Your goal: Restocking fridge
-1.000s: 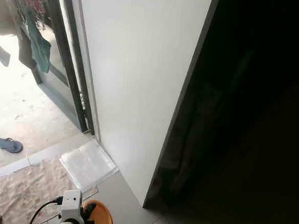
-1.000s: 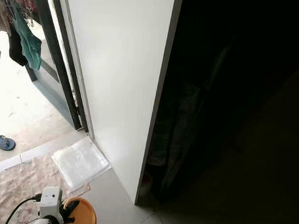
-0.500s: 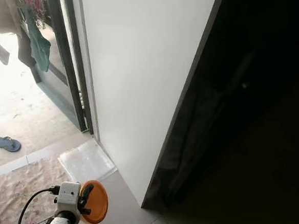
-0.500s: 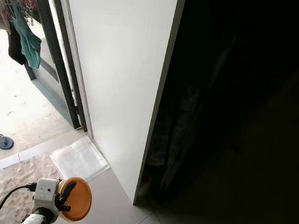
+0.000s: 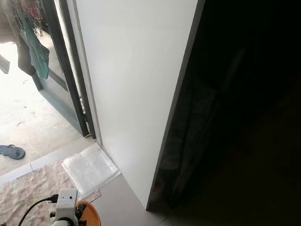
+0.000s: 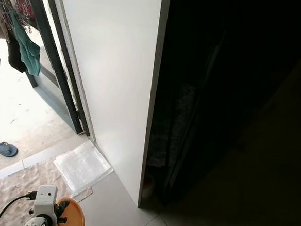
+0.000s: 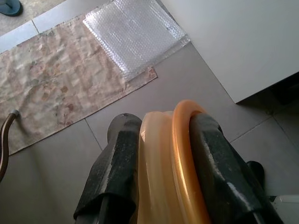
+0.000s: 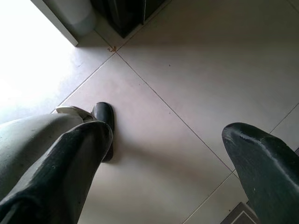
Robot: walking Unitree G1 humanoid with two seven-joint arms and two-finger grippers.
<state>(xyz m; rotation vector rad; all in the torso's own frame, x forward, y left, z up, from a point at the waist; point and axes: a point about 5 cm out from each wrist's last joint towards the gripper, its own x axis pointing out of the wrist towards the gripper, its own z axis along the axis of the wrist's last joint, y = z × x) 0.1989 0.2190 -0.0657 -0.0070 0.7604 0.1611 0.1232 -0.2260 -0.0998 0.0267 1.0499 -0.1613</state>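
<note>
Left gripper [image 7: 159, 154], nearest the camera and low beside the white panel [image 5: 132, 80]: its two black fingers [image 7: 117, 168] are drawn close and clamp an orange lid [image 7: 184, 158] together with the pale translucent container [image 7: 152, 163] it seems to belong to, pressing on both sides so that the item stands edge-on between the pads. Carried this way, it is presumably the article to be stocked, held firmly for transport and not yet for placing. In the head view the same lid appears as an orange disc at the foot of the frame, short of the panel's lower corner.

Right gripper [image 8: 173, 163], on the far side of the panel's lower corner from the left one: fingers spread wide over bare floor tiles [image 8: 187, 70], holding and touching nothing; probably kept free to work a door.

Just beyond the left gripper, a sheet of bubble wrap [image 5: 90, 166] lies flat against the foot of the panel, overlapping a patterned mat [image 5: 20, 197].

The panel rises as a tall white face ending in a dark edge; past that edge the space is too dark to read, so whether this is the fridge cannot be told.

Farthest, on the panel's other side: a sliding door frame [image 5: 70, 71], hanging clothes [image 5: 33, 53] and sandals [image 5: 9, 150] on sunlit ground.
</note>
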